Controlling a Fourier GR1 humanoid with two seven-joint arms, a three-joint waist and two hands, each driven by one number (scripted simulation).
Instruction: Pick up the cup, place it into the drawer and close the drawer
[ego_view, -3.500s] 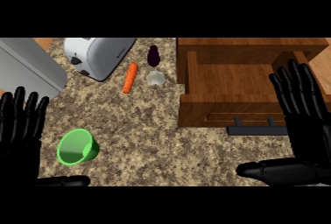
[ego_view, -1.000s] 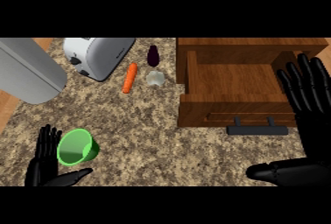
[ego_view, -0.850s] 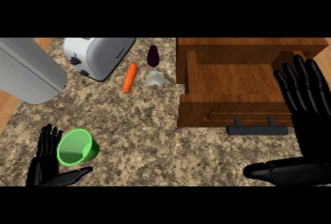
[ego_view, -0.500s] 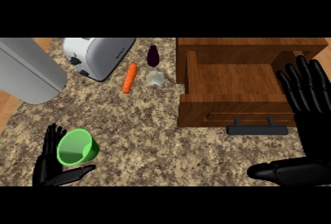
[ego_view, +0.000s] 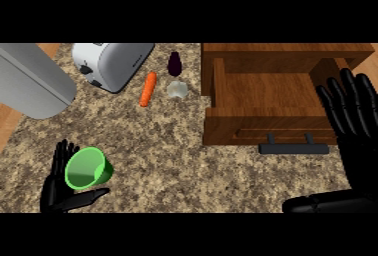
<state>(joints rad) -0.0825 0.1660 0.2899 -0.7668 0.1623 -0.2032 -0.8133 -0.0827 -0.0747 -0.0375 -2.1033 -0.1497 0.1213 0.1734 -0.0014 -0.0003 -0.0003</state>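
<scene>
Grey object (ego_view: 33, 80) fills the upper left, slanting across the counter (ego_view: 170, 150); below it, low at the left, the left hand (ego_view: 63, 192) sits right against the green cup (ego_view: 88, 168), fingers straight up behind it and thumb jutting out under it, not curled round it; the cup lies tilted on the counter, mouth turned toward the view; up top, a toaster (ego_view: 114, 65) lies at an angle; just right of it a carrot (ego_view: 148, 89), then a dark eggplant (ego_view: 175, 63) with a pale garlic (ego_view: 177, 89) just below it (both close to the drawer's left wall); the wooden drawer (ego_view: 269, 100) stands open, its dark handle (ego_view: 294, 147) on the near side; far right, the right hand (ego_view: 354, 112) hangs over the drawer's right edge, fingers straight and spread, holding nothing.
</scene>
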